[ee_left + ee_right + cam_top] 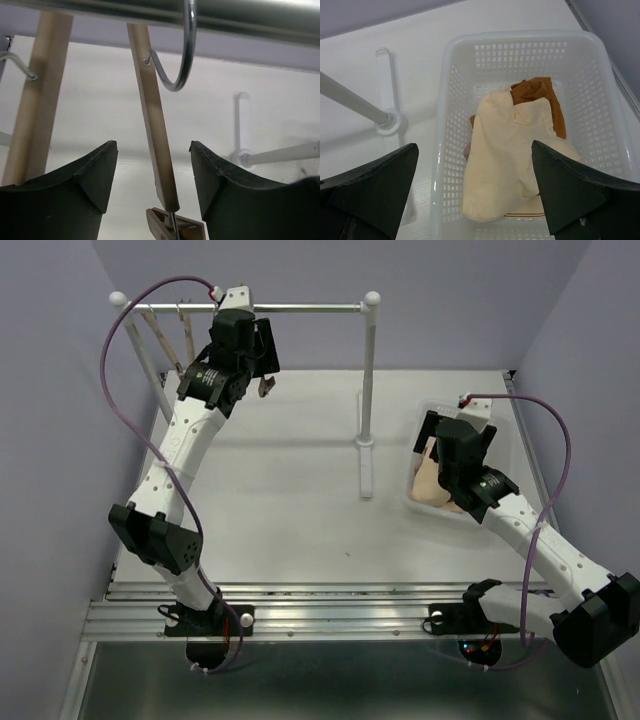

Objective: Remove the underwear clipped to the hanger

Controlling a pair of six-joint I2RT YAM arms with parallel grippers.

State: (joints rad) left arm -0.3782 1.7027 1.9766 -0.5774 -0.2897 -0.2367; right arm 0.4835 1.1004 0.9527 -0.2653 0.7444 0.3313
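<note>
The basket (445,150) is white, its walls a grid of small holes. One brief (505,160) is cream-beige with a thin brown line at one hem, the other brief (542,95) rust-brown. The worktop (300,490) is white and the walls (60,440) pale lilac. The hanger (155,135) is pale wood, its hook (186,60) and the rail (310,308) silver. The fingers (85,190) are black. The arms (185,440) are white with black joints, and the cables (105,350) purple.

White tubular left arm (175,455) and right arm (540,540), with chunky black joint housings and black wrists. Thin purple cables (108,350) arching off each, red-tipped at the wrist. Matte black, wedge-shaped fingers (85,185), faintly grainy inside.
</note>
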